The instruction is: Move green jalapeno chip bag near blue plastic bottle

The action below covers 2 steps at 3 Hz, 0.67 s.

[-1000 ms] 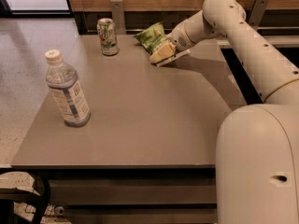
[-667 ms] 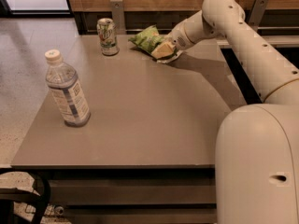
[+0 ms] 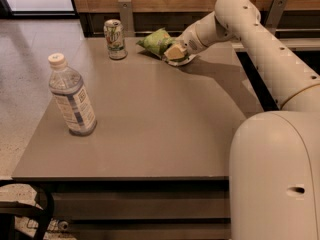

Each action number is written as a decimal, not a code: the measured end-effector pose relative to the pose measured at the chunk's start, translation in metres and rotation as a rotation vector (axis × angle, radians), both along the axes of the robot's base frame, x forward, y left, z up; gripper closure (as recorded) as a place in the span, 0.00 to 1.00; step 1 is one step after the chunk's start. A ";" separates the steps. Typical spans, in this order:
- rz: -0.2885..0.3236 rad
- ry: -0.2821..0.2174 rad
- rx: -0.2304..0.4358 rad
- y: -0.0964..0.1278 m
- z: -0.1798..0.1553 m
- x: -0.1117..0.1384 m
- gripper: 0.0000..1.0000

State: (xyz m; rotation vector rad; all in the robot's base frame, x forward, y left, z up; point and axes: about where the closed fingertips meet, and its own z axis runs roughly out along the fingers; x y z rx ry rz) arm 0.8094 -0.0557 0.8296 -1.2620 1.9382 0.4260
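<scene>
The green jalapeno chip bag [image 3: 155, 40] is a crumpled light-green bag at the far side of the table, just right of the soda can. My gripper [image 3: 173, 52] is at the bag's right end, low over the table, and is shut on that end. The arm reaches in from the right. The blue plastic bottle [image 3: 72, 96] stands upright with its white cap on, near the table's left edge, well apart from the bag.
A green-and-white soda can [image 3: 115, 39] stands at the far edge, left of the bag. The brown table [image 3: 160, 129] has open surface between bottle and bag. A wooden wall with metal brackets runs behind. My white base [image 3: 275, 179] fills the lower right.
The gripper has shifted slightly to the left with the chip bag, which now lies lower and closer to the soda can. The bottle and can have not moved.
</scene>
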 end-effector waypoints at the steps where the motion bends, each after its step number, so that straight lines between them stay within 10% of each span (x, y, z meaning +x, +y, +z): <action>1: 0.000 0.000 0.000 0.000 0.000 0.000 1.00; 2: 0.000 0.000 0.000 0.000 0.002 0.000 1.00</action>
